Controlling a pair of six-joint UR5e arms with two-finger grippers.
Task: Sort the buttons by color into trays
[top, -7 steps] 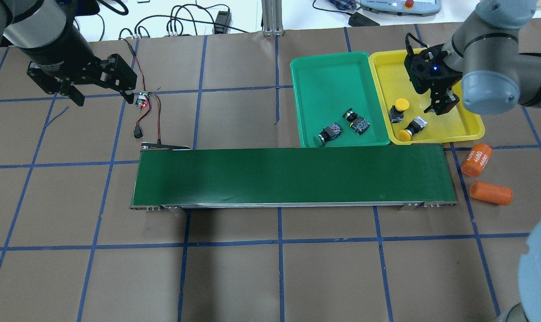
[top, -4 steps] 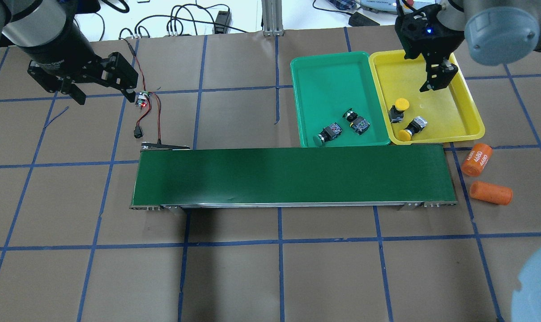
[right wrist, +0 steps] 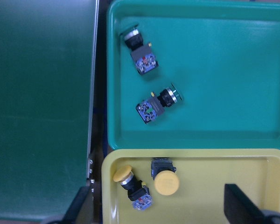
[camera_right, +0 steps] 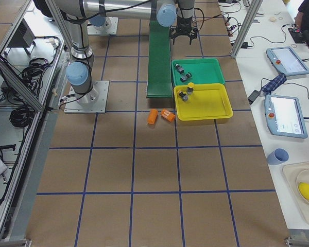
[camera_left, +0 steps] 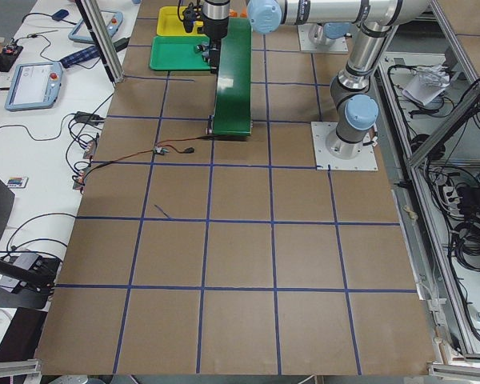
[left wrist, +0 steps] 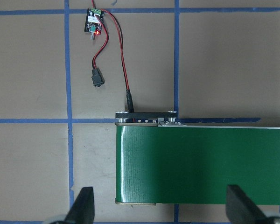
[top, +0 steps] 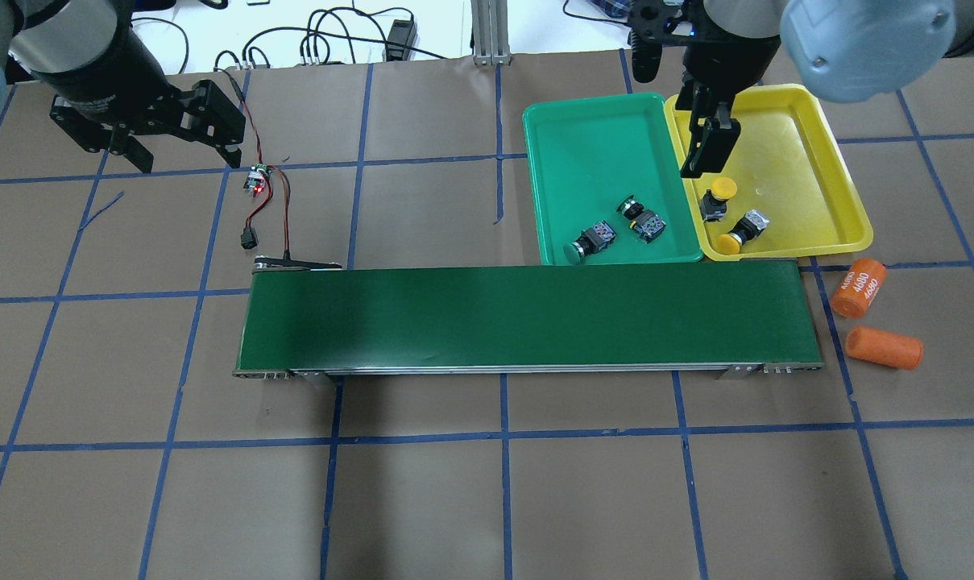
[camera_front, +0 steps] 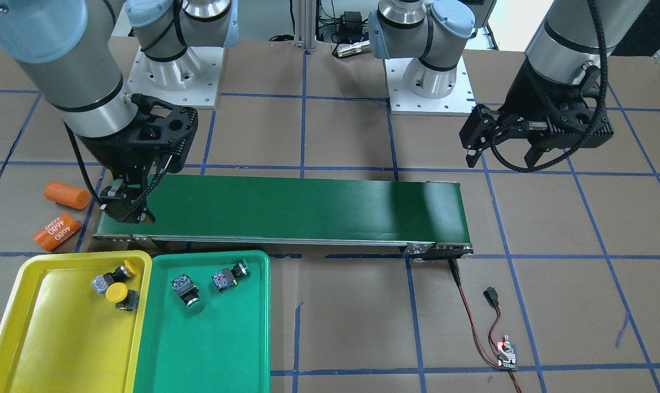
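Two yellow buttons (top: 716, 196) (top: 739, 232) are seen in the yellow tray (top: 801, 177), below the gap between the right gripper (right wrist: 156, 189) fingers, which are spread wide and empty. Two green buttons (top: 587, 242) (top: 641, 219) are seen in the green tray (top: 591, 145), beyond those fingertips. The left gripper (left wrist: 159, 198) is likewise spread and empty, with the conveyor belt (left wrist: 200, 163) end framed between its fingers.

The only marking I can read from here is "4680", in white on the side of an orange cylinder (camera_front: 57, 232) lying just off the end of the conveyor belt (camera_front: 286, 204). A smaller white line beside it is too blurred for me. The coloured labels on the buttons (right wrist: 146, 63) are too small to read.
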